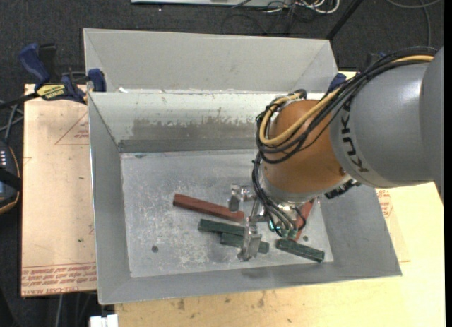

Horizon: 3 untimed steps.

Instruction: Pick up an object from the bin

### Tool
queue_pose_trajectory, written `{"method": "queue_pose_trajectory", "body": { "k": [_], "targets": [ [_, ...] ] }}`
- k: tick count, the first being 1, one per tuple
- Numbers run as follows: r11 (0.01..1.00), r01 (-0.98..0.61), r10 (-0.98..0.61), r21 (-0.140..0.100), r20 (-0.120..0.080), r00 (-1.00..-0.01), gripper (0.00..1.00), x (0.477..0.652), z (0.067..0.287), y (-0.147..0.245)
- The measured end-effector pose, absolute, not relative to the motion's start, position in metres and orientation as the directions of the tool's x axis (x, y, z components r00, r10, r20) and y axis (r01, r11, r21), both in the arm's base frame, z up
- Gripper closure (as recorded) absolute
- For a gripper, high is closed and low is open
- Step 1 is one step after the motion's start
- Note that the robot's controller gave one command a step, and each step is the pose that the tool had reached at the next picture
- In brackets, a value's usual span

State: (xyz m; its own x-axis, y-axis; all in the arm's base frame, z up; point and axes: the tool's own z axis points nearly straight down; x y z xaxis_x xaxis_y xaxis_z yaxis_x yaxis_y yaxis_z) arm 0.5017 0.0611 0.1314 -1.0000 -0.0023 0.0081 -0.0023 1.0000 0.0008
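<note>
My gripper [244, 220] hangs low in the right middle of the bin, under the orange cover, and is open. One metal fingertip [248, 246] rests by a dark green bar [224, 230]; the other stands near the right end of a red-brown bar [206, 207]. Both bars lie flat and slanted on the bin floor, the green one just in front of the red-brown one. The red-brown bar's right end and the green bar's middle lie between the fingers. Nothing is lifted.
A second dark green bar [301, 250] lies near the front right corner. A small red piece [305, 212] peeks out beside the arm's cover. The arm and its cables hide the bin's right side. The left quarter of the floor is bare metal.
</note>
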Motion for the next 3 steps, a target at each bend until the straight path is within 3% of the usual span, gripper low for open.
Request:
{"method": "queue_pose_trajectory", "body": {
  "k": [1, 2, 3],
  "targets": [
    [1.0, 0.0, 0.0, 0.001, 0.001, -1.0, 0.0, 0.504, 0.135, 0.061],
    [0.988, 0.155, 0.155, 0.003, -0.007, -0.988, 0.0, 0.51, 0.097, 0.071],
    [0.997, 0.081, 0.081, 0.001, -0.002, -0.997, 0.0, 0.518, 0.072, 0.073]
  ]
}}
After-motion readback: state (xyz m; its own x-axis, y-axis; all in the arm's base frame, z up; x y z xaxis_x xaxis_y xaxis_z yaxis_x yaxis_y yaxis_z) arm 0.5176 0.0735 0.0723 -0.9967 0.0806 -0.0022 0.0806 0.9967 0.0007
